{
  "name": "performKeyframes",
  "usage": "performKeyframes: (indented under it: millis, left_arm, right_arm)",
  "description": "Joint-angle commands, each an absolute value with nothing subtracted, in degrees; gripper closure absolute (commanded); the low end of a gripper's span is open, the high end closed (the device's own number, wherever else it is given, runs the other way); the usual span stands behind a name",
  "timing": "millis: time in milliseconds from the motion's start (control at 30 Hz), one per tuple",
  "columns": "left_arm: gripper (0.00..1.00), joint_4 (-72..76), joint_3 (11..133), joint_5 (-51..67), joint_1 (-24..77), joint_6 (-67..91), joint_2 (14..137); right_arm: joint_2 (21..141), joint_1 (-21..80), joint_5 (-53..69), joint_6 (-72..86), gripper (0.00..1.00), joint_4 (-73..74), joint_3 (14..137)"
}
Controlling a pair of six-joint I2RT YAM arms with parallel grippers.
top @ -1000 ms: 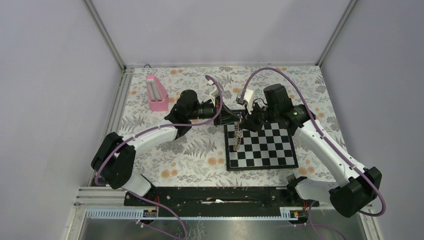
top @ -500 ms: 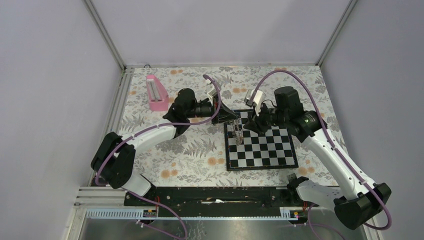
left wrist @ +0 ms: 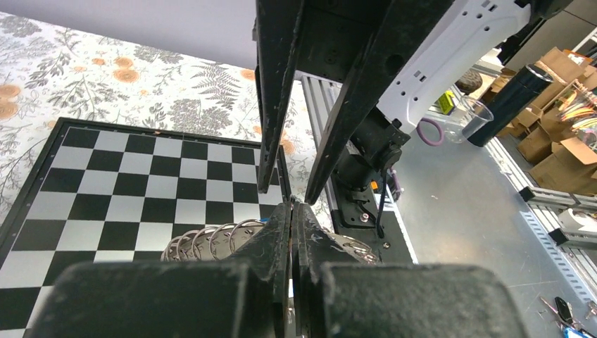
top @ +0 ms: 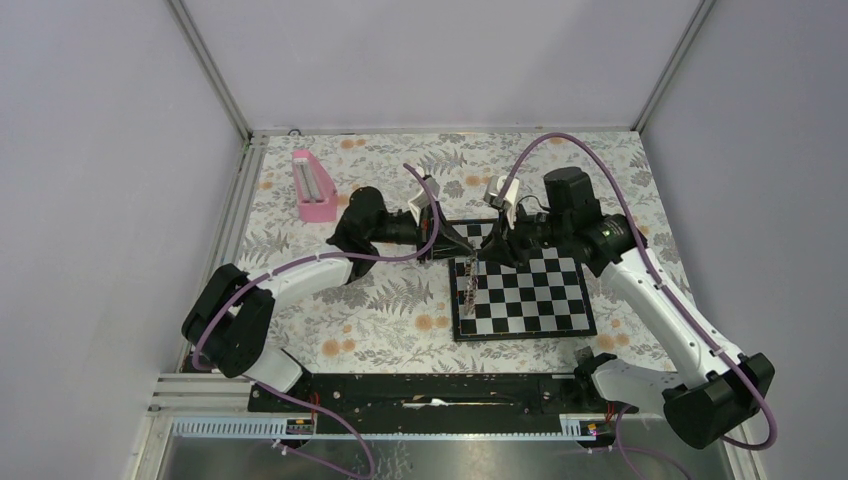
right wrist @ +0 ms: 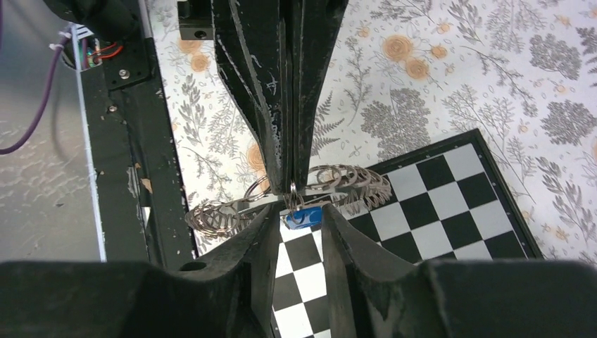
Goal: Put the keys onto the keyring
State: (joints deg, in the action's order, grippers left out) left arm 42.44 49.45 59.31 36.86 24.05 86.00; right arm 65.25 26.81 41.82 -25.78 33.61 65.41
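My left gripper [top: 463, 250] is shut on the band of the keyring [top: 468, 286], which hangs edge-on over the left edge of the chessboard [top: 530, 300]. In the left wrist view the ring's loops [left wrist: 211, 239] spread out on both sides of my shut left gripper [left wrist: 292, 206]. In the right wrist view the keyring [right wrist: 348, 182] runs across the frame, and the blue-headed key [right wrist: 305, 217] hangs just under it. My right gripper [right wrist: 298, 212] is open, with its fingertips on either side of the key's head and a gap showing on both sides. Seen from above, the right gripper [top: 488, 252] faces the left one closely.
A pink wedge-shaped object [top: 312, 187] lies at the back left on the floral cloth. The black frame rail [right wrist: 120, 105] of the arm bases runs along the near edge. Grey walls close in the sides and the back.
The right gripper has opened wider. The right arm drew back to the right, then came in close to the left gripper again. The left gripper still holds the keyring.
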Motion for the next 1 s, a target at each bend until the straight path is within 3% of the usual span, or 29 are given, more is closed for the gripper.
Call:
performKeyframes:
  millis: [0,500,733,833,967]
  left_arm:
    - [1.0,50.81,49.22,62.79,36.87,24.99,83.5]
    - [1.0,54.67,48.78,62.88,36.9,28.04,83.77]
    - [1.0,55.54,48.61,62.71,36.89,28.64,83.85]
    - [1.0,55.92,48.22,62.62,36.91,28.61,83.72]
    - [1.0,54.32,48.26,62.78,36.82,26.73,83.48]
  right_arm:
    - [65.93,26.43,47.28,-26.19,0.65,31.75,67.52]
    - [66.37,26.45,48.96,-26.48,0.75,30.79,65.4]
    - [65.91,26.45,48.8,-26.68,0.88,30.64,64.81]
    - [65.63,26.45,48.65,-26.98,0.98,30.63,64.6]
    - [65.62,26.46,47.79,-28.92,1.0,33.14,66.0]
